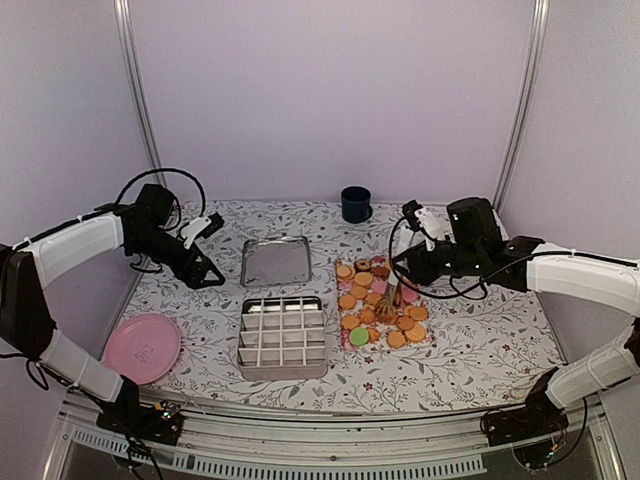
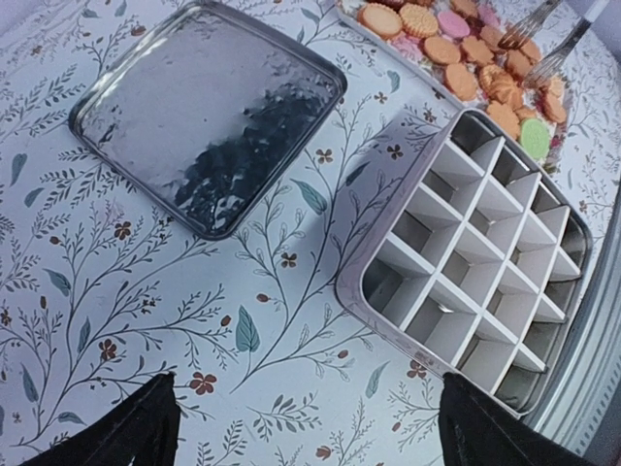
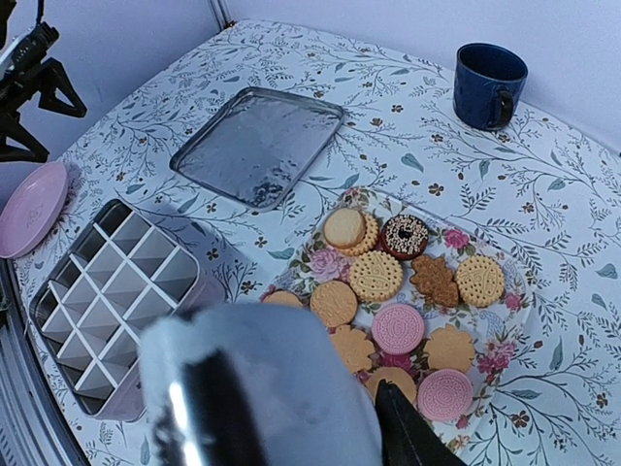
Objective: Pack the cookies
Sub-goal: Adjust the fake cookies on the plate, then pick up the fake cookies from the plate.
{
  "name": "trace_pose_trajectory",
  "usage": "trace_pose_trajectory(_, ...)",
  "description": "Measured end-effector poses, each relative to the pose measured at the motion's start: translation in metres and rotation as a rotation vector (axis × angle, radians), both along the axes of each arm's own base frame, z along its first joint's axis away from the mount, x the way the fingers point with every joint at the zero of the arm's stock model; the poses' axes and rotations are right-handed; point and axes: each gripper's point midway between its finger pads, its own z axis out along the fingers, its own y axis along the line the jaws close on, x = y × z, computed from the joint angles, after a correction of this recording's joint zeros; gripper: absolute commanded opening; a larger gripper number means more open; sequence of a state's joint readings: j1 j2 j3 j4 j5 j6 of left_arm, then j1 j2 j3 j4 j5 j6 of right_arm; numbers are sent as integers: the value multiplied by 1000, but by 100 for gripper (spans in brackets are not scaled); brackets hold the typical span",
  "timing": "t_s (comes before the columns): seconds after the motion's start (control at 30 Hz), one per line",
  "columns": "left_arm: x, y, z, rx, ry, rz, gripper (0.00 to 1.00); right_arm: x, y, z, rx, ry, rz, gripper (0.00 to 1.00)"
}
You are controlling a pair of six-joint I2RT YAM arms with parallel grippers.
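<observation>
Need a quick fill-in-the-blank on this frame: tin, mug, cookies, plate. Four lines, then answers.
1. Every compartment of the divided tin is ___.
2. The colour of the mug is ___.
3. Among the cookies, the one that is neither tan, pink nor brown is ___.
4. The pink plate lies on the ___ arm's side.

Missing words: empty; blue; green; left.
</observation>
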State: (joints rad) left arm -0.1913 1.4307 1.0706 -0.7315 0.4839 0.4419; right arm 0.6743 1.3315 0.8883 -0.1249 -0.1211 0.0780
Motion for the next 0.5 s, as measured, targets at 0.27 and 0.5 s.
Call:
trace_pose_trajectory(0.27,-1,1,-4,2,-2,-4,93,1,14,55,41,-86,17,4)
trace_pose_trajectory(0.5,-1,14,-13,10,15,23,93,-8,42,92,63,-160,67,15)
